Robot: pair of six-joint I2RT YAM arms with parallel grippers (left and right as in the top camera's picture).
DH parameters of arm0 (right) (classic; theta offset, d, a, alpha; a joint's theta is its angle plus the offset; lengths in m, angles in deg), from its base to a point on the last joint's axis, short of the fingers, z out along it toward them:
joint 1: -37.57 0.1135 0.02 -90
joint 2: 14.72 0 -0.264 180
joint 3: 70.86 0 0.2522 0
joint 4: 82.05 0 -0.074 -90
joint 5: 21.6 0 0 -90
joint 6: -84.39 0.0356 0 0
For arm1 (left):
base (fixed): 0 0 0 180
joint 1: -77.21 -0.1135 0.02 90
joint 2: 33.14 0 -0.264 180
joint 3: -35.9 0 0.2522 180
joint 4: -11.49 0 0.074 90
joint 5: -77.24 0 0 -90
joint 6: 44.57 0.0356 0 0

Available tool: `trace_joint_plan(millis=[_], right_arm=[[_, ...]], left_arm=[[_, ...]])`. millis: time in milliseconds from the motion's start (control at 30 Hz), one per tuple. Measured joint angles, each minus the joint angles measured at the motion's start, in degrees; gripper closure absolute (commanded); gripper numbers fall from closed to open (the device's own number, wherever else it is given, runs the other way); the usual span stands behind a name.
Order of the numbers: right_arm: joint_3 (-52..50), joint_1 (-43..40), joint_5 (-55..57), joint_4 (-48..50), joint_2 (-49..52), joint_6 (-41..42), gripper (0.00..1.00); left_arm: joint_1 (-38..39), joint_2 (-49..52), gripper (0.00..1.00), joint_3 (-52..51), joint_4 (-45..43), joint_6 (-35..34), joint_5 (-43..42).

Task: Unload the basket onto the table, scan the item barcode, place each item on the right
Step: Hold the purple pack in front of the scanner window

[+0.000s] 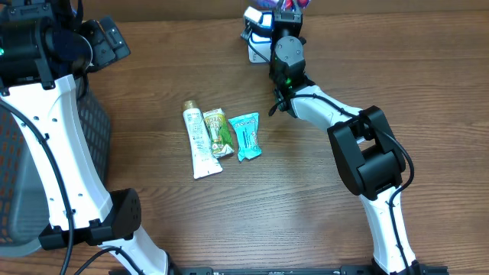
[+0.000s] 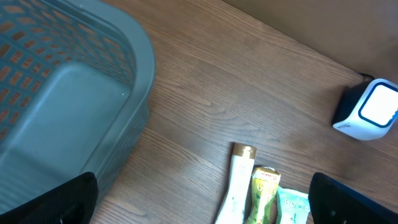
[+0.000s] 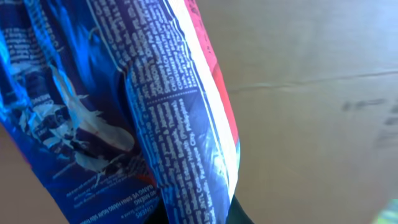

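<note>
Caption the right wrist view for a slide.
Close-up of a blue printed packet with a red and white stripe.

The table (image 1: 153,69) is brown wood with fine lines in it, smooth and only a little shiny. The basket (image 2: 74,93) is grey-blue plastic, smooth and dull, with walls full of small holes. The blue packet (image 3: 155,124) is thin, crinkly plastic and very shiny. The scanner (image 2: 367,112) is smooth white plastic with a glossy front. The tube (image 1: 200,143) is smooth white plastic. The green packet (image 1: 218,132) and the teal packet (image 1: 246,136) look like shiny, wrinkled wrappers.
</note>
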Motion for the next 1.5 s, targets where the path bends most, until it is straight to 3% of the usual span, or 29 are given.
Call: trace_joint_plan(millis=[200,500,1200,1333,1500], right_arm=[[0.2,0.0,-0.2,-6.3,0.2,-1.9,0.96],[0.2,0.1,-0.2,-1.7,0.3,-2.4,0.96],[0.2,1.2,-0.1,-2.5,0.3,0.8,0.96],[0.2,3.3,1.4,-11.8,-1.2,6.7,0.96],[0.0,6.4,1.2,-38.8,-8.8,21.2,0.96]], left_arm=[[0.0,0.0,0.0,0.0,0.0,0.0,0.0],[0.0,0.0,0.0,0.0,0.0,0.0,0.0],[0.0,0.0,0.0,0.0,0.0,0.0,0.0],[0.0,0.0,0.0,0.0,0.0,0.0,0.0],[0.0,0.0,0.01,0.0,0.0,0.0,0.0]])
